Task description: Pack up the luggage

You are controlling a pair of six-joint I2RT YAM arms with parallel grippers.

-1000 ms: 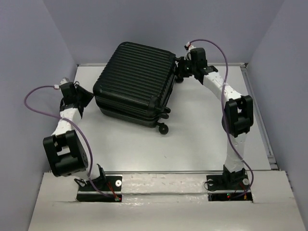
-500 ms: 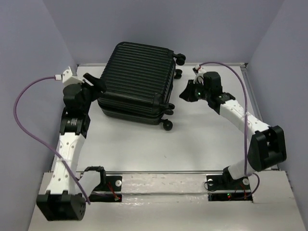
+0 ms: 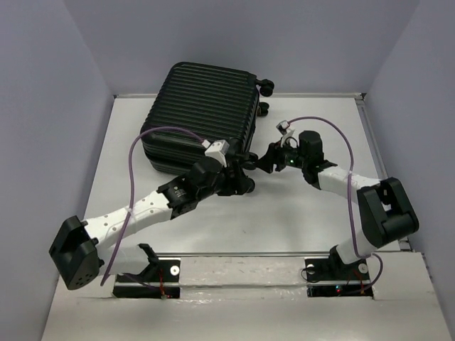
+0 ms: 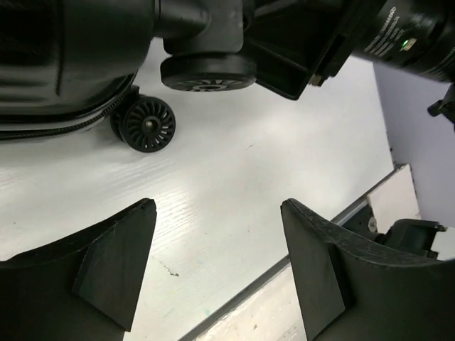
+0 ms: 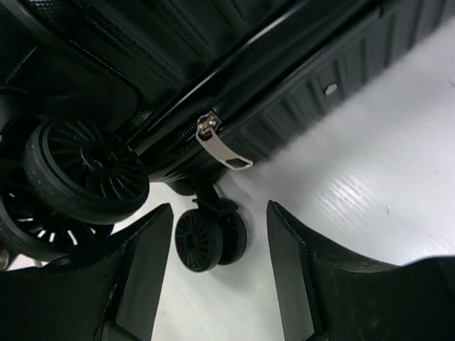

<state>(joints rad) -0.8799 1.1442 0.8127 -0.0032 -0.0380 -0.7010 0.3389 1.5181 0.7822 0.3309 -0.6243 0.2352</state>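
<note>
The luggage (image 3: 202,117) is a closed black ribbed suitcase lying flat at the back middle of the table. Its caster wheels (image 3: 247,185) face right. My left gripper (image 3: 240,177) is open and empty at the case's near right corner. In the left wrist view it (image 4: 217,206) hovers over bare table below two wheels (image 4: 148,124). My right gripper (image 3: 265,160) is open, close to the same corner from the right. In the right wrist view it (image 5: 220,207) frames a small wheel (image 5: 210,238), with the silver zipper pull (image 5: 222,147) just above.
Grey walls enclose the table on three sides. A raised rail (image 3: 384,170) runs along the right edge and a metal strip (image 3: 242,254) along the front. The two grippers are very near each other at the case's corner. White table surface (image 3: 284,213) lies in front.
Both arms have swung in to the case's near right corner, the left from the case's left side, the right from the back right. The case shifted slightly a second ago.
</note>
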